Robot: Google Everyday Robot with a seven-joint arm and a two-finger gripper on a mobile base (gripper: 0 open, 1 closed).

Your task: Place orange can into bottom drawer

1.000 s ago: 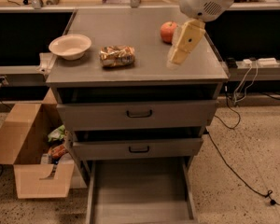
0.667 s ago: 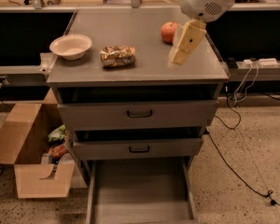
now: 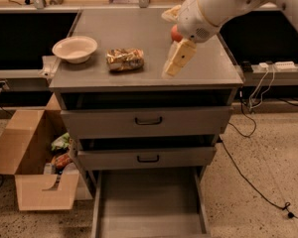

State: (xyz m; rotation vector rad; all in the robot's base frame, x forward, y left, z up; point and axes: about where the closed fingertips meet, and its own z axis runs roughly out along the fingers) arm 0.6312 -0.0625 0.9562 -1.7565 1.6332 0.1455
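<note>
On cabinet top (image 3: 139,33): orange can (image 3: 125,59) lies on its side, long axis running left-right | gripper (image 3: 171,69) hangs right of it, apart; it is open | bottom drawer (image 3: 149,207) stands pulled out below

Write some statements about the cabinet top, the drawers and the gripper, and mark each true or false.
1. The orange can lies on the cabinet top, between the white bowl and the gripper. True.
2. The bottom drawer is shut. False: it is pulled out.
3. The gripper holds the orange can. False: it hangs over the cabinet top beside the can, apart from it.
4. A cardboard box stands on the floor beside the cabinet. True.
5. The bowl sits in a drawer. False: it is on the cabinet top.
</note>
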